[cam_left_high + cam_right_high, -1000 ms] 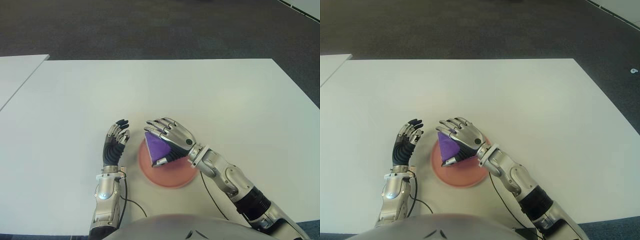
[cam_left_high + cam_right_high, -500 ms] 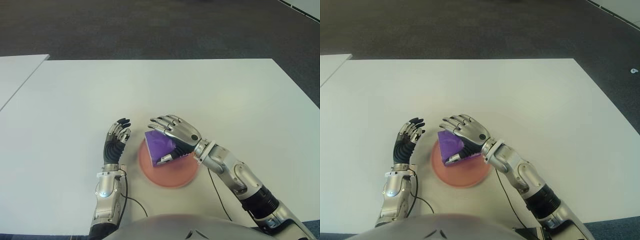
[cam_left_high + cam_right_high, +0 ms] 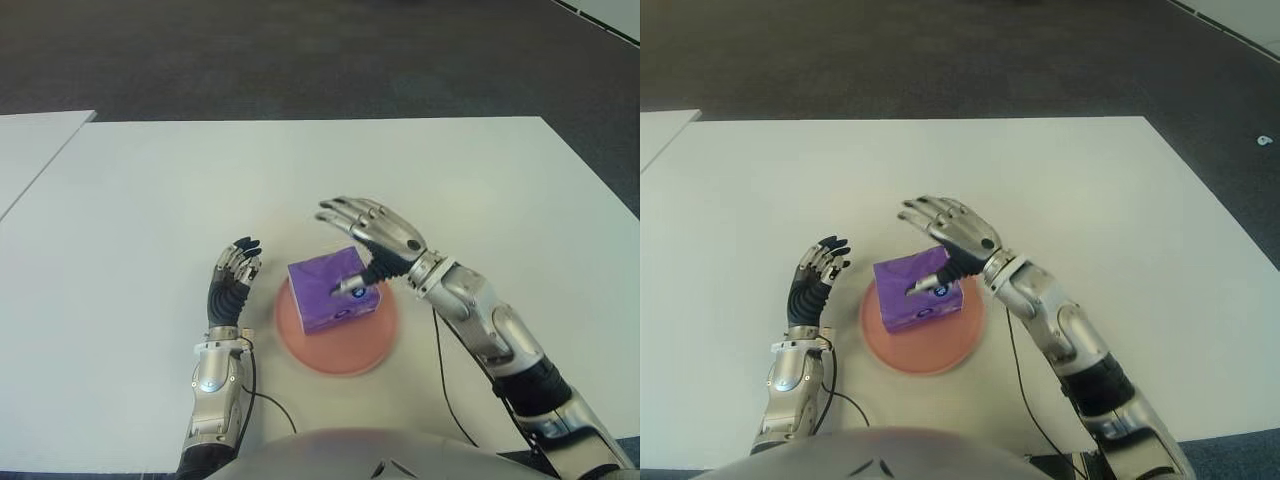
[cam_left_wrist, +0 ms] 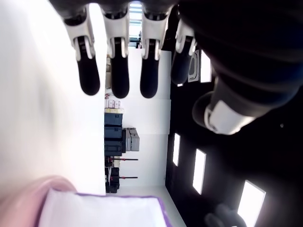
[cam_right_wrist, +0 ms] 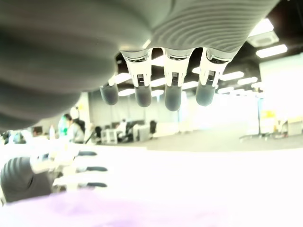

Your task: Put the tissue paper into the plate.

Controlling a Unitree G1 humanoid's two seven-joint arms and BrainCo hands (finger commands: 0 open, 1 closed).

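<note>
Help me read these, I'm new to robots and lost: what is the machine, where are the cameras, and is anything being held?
It is a humanoid robot with two metal, many-fingered hands. Two pictures come from cameras in its head looking down at a white table; the other two sit on its wrists, close to the fingers. A pink plate holds a purple tissue box. The right hand hovers open over the box, gripping nothing. The left hand shows idle left of the plate, also holding nothing.

The tissue box [image 3: 333,291] is set on the plate [image 3: 352,352]; the left hand [image 3: 232,282] is seen at its 9 o'clock, the right hand [image 3: 372,232] at its 1 o'clock.
</note>
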